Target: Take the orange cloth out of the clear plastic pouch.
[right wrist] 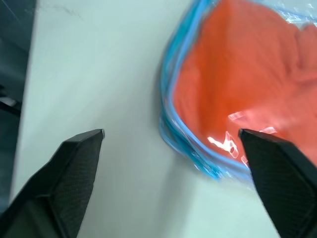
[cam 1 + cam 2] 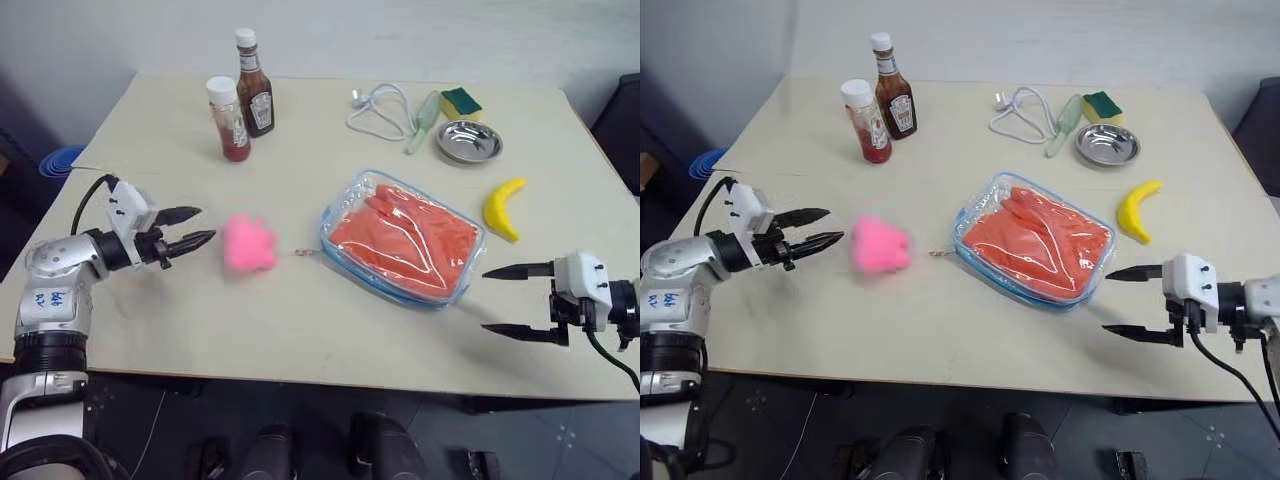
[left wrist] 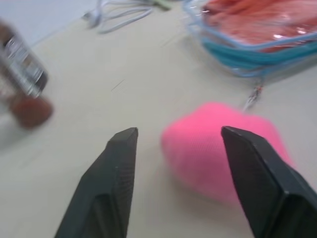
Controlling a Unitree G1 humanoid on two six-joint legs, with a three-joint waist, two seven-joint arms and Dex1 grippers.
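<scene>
A beige bench [image 2: 300, 330] carries the pouch [image 2: 402, 238] at its centre, lying flat with the orange cloth [image 2: 405, 240] folded inside it. Just left of the pouch, off its zipper end, sits a pink pom-pom [image 2: 248, 243]. Beyond that, the left tool [image 2: 190, 227] hovers with fingers parted, holding nothing. Right of the pouch's near corner, the right tool [image 2: 512, 300] stands wide open and empty, apart from the plastic. Behind the pouch are two sauce bottles [image 2: 243, 97], a white cable [image 2: 378, 110], a steel bowl [image 2: 468, 141] and, to its right, a banana [image 2: 503, 208].
</scene>
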